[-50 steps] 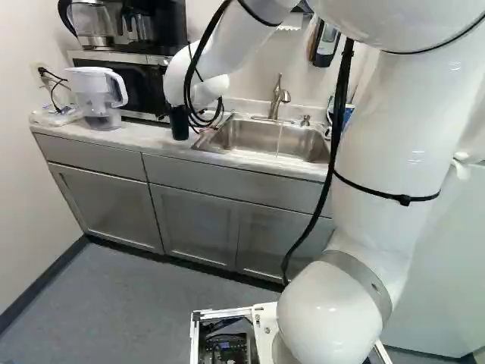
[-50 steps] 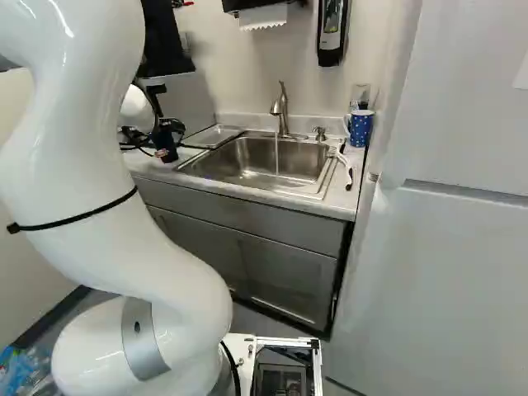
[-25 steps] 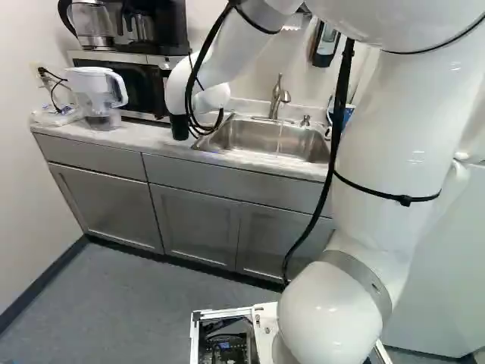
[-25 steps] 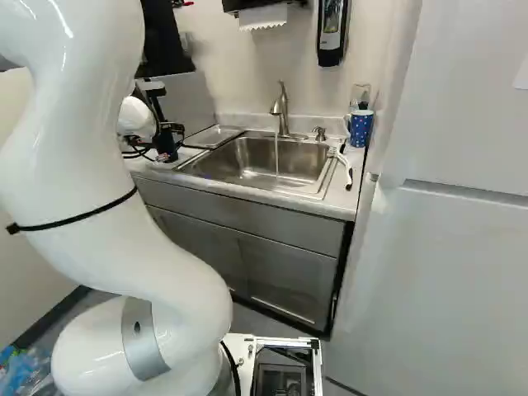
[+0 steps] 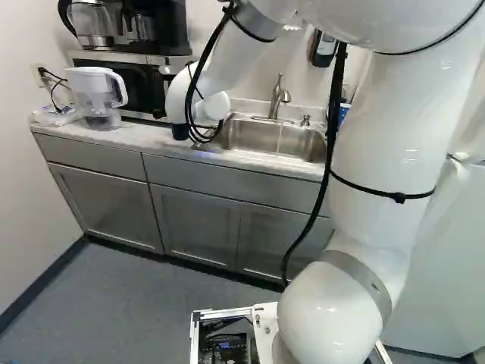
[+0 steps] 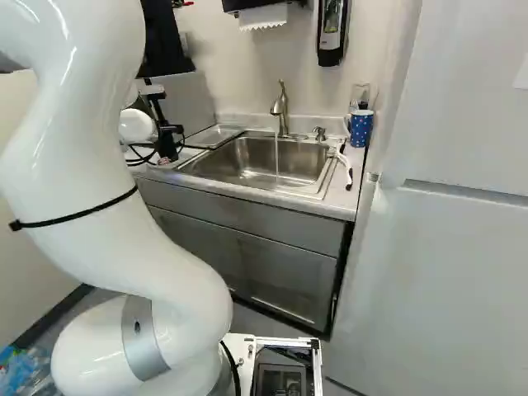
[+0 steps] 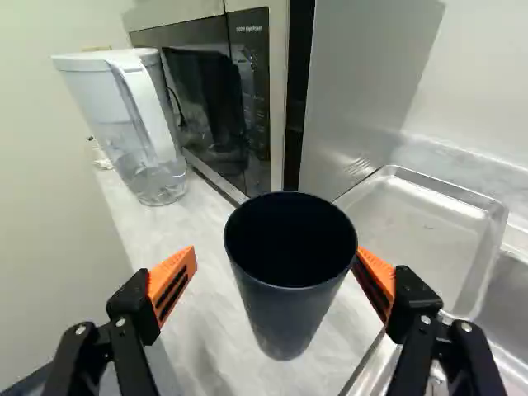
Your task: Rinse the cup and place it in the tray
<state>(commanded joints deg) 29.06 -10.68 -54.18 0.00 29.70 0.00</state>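
In the right base view my gripper (image 6: pixel 169 139) is low over the counter, left of the sink. The wrist view shows the gripper (image 7: pixel 277 252) open around a dark, empty-looking cup (image 7: pixel 289 309), which stands upright on the counter with its mouth up. One orange pad (image 7: pixel 379 276) is right at the cup's rim, on the tray side; the other pad (image 7: pixel 173 280) stands clear of it, with a gap. Beside the cup lies a shallow metal tray (image 7: pixel 412 227), also visible in the right base view. Water runs from the faucet (image 6: pixel 280 107) into the sink (image 6: pixel 247 161).
A water pitcher (image 7: pixel 124 124) and a microwave (image 7: pixel 214 91) stand beyond the cup. At the sink's far side are a blue dotted mug (image 6: pixel 360 128) and a white-and-black brush (image 6: pixel 342 165). The fridge (image 6: pixel 445 264) rises at the right of the right base view.
My wrist has come down and slightly to the right in both base views, and the gripper has lowered to the cup. In the left base view the wrist now hides more of the dark cup.
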